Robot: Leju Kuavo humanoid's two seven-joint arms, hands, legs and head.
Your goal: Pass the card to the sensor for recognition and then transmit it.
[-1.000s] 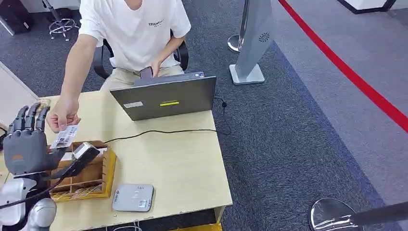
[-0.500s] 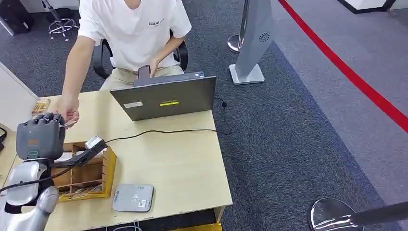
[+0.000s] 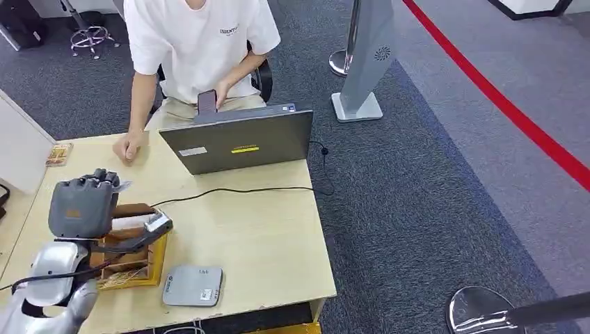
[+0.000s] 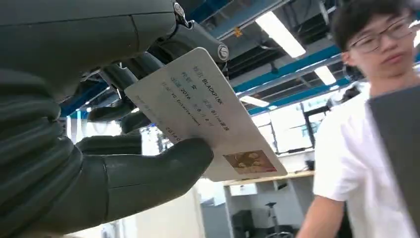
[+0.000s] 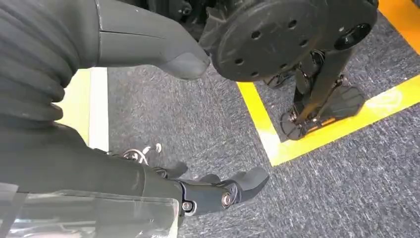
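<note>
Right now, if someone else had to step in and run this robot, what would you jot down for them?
Left hand: holds the card between thumb and fingers, raised over the wooden box at the desk's near left.
Right hand: hangs by the floor, holding nothing, fingers open.
Sensor: grey pad on the desk's near edge, beside the box, untouched.
Person's hand: resting on the desk, off the card.
Done: card is in the robot's grip.
Left: bring card to sensor, then pass it on.

"BLACKPINK" and "2016" on the card (image 4: pixel 208 116); "ESSENTIALS" on the person's white shirt (image 3: pixel 202 42).
</note>
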